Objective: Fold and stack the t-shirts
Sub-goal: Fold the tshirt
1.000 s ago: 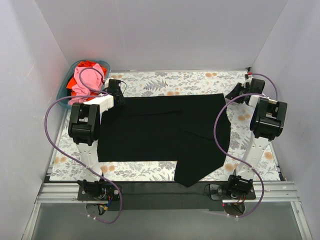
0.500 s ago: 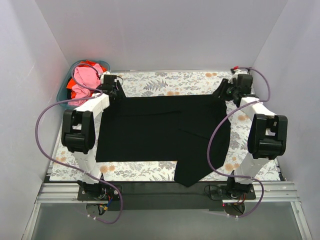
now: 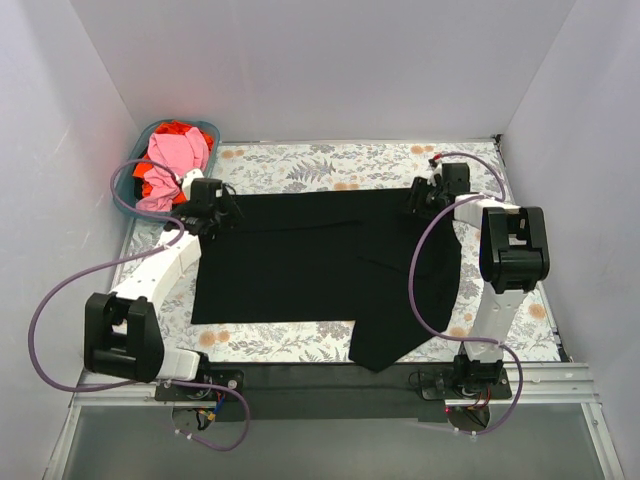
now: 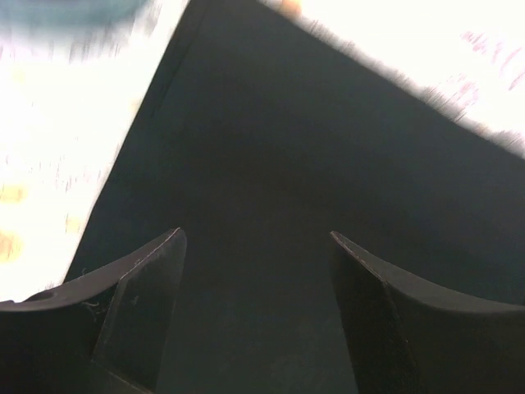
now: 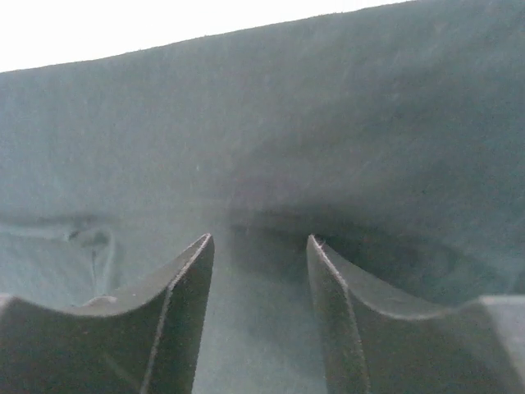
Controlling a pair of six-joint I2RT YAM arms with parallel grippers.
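A large black t-shirt (image 3: pixel 320 265) lies spread flat on the floral table, one flap reaching the near edge. My left gripper (image 3: pixel 222 217) is open and well above the shirt's far left corner; in the left wrist view (image 4: pixel 256 238) black cloth (image 4: pixel 312 164) fills the space between its fingers. My right gripper (image 3: pixel 412 200) is open over the far right corner; in the right wrist view (image 5: pixel 259 240) its fingers stand just above the cloth (image 5: pixel 262 123), a small fold between them. Pink (image 3: pixel 172 153) and orange-red (image 3: pixel 152 187) tees sit bunched in the basket.
A teal plastic basket (image 3: pixel 128 182) stands at the far left corner, close to my left arm. The floral table cover (image 3: pixel 330 160) shows beyond the shirt. White walls close in on three sides. Purple cables loop from both arms.
Both arms have moved. The left gripper rose above the shirt's far left corner; the right gripper moved left onto the far right corner. The shirt has not moved.
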